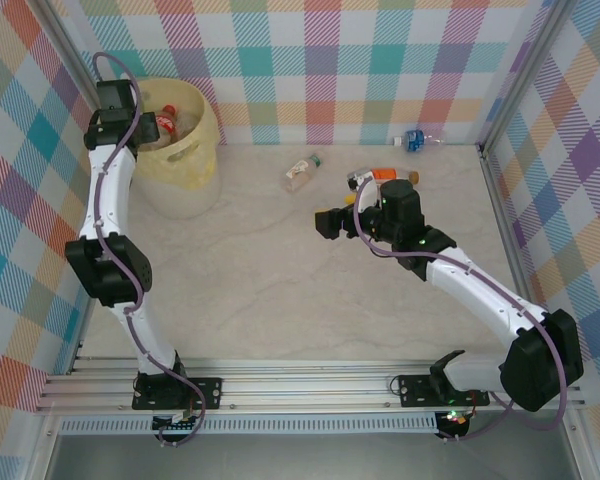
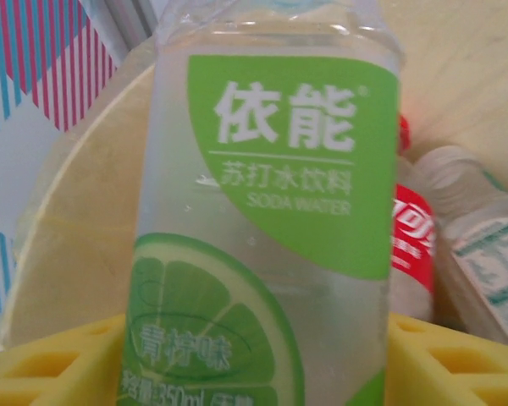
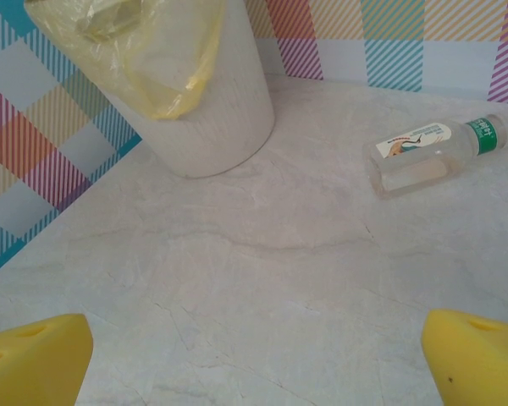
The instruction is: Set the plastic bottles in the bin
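Observation:
My left gripper [image 1: 140,126] hangs over the pale yellow bin [image 1: 208,125]. In the left wrist view a clear bottle with a green lime label [image 2: 271,211] stands between its yellow pads [image 2: 34,365], and I cannot tell whether they still press it. Below it, inside the bin [image 2: 76,237], lie a red-labelled bottle [image 2: 413,245] and a clear one [image 2: 483,245]. My right gripper [image 1: 325,222] is open above bare table, empty [image 3: 254,355]. On the table lie a green-capped bottle [image 1: 302,172] [image 3: 440,152], an orange-capped one [image 1: 385,175] and a blue-labelled one [image 1: 415,139].
The bin [image 3: 203,93] has a yellow liner bag and stands at the back left against the checked wall. Checked walls close in the table on three sides. The right arm's elbow [image 1: 535,350] sits near the right wall.

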`<state>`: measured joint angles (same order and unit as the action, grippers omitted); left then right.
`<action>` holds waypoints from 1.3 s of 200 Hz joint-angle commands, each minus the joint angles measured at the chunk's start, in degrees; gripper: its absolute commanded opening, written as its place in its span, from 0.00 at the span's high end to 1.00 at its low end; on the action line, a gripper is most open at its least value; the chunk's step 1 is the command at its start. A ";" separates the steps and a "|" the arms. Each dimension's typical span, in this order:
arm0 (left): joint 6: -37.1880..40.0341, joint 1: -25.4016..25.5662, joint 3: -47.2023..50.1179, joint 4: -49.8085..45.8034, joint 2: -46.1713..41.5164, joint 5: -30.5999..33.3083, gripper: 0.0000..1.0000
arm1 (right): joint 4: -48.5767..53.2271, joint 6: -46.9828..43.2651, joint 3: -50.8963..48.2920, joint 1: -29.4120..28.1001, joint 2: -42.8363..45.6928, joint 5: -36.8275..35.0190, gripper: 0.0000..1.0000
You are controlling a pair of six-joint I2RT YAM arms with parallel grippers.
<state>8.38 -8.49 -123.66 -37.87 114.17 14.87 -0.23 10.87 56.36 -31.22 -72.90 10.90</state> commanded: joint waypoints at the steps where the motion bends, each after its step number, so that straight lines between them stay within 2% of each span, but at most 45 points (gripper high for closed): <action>1: 3.79 -0.67 -9.42 -4.33 3.72 7.91 0.09 | 0.23 -1.73 1.32 -0.42 1.35 -0.83 0.00; 14: 2.97 -0.72 -13.79 -6.54 5.39 8.82 0.00 | 0.23 -1.50 1.30 -0.42 1.38 -0.96 0.00; 73: -3.81 -0.39 -14.42 -8.86 2.40 0.93 0.00 | 0.32 -1.03 1.25 -0.42 1.37 -2.10 0.00; 143: -11.17 2.63 -14.22 -11.23 -0.28 -8.94 0.00 | 0.44 0.19 0.53 -0.46 2.74 -5.43 0.00; 191: -16.11 6.81 -12.73 -9.50 -2.50 -16.90 0.00 | -1.99 1.07 -2.49 -0.48 5.50 -10.33 0.00; 241: -17.48 15.04 -5.06 -2.30 -7.39 -19.95 0.00 | -4.10 2.34 -4.91 -0.34 7.56 -15.51 0.00; 260: -18.20 17.86 -2.38 0.45 -8.28 -22.89 0.00 | -4.65 3.60 -5.60 -0.34 8.19 -17.42 0.00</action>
<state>-8.16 6.37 -128.79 -42.85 108.79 -3.49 -1.76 12.45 51.68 -31.22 -66.67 -2.81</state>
